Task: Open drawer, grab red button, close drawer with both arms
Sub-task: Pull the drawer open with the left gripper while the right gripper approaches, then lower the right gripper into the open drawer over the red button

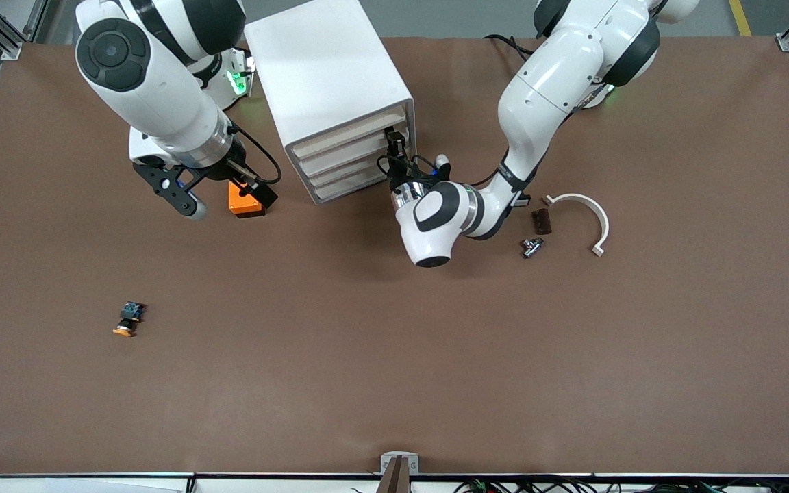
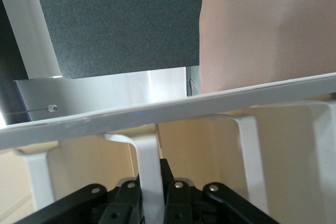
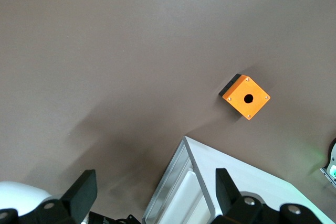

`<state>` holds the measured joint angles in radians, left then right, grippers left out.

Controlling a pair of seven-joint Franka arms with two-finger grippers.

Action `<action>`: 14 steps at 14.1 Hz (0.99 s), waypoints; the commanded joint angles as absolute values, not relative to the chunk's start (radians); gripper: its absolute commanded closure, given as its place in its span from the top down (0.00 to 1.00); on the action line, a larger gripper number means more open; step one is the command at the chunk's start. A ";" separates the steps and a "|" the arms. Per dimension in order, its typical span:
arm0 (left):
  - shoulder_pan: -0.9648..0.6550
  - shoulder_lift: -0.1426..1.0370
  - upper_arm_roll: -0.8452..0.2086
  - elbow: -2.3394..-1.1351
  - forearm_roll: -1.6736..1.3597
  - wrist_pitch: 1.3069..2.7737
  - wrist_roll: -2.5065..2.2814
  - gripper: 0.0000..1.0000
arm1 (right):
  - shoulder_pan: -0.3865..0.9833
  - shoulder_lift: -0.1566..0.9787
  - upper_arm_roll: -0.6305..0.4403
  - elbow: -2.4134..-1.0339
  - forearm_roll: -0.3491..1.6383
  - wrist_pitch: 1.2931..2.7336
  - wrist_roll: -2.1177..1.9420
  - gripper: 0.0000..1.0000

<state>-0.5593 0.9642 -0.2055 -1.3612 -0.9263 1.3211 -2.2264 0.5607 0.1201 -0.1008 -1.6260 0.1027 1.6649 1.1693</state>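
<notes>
The white cabinet (image 1: 329, 82) stands near the robots' bases. The drawer (image 1: 346, 140) is its second one from the top, and its beige-edged front stands about level with the one above and the two below. My left gripper (image 1: 394, 145) is at that front, at the left arm's end of it. In the left wrist view the left gripper (image 2: 152, 190) is shut on the drawer's white handle strip (image 2: 148, 161). My right gripper (image 1: 185, 198) hangs open and empty over the table beside the cabinet, by an orange box (image 1: 244, 204). The red-capped button is hidden.
An orange-capped button (image 1: 129, 320) lies toward the right arm's end, nearer the front camera. The right wrist view shows the orange box (image 3: 245, 97) and the cabinet (image 3: 247, 187). A white curved piece (image 1: 590, 213), a dark brown piece (image 1: 540, 221) and a small metal part (image 1: 531, 246) lie by the left arm.
</notes>
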 commanded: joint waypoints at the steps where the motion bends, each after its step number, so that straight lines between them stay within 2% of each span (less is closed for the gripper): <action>1: -0.519 0.953 -0.207 -1.361 -0.971 1.315 -2.212 0.08 | 0.577 0.133 -0.110 -1.608 0.120 1.664 1.187 1.00; 14: -0.354 0.956 -0.198 -1.355 -0.973 1.316 -2.207 0.10 | 0.647 0.199 -0.110 -1.580 0.178 1.744 1.318 1.00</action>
<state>-0.3847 0.9641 -0.2009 -1.3532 -0.9372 1.3278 -2.2263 0.6176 0.1722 -0.1003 -1.6070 0.1573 1.7339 1.2915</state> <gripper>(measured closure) 0.903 0.000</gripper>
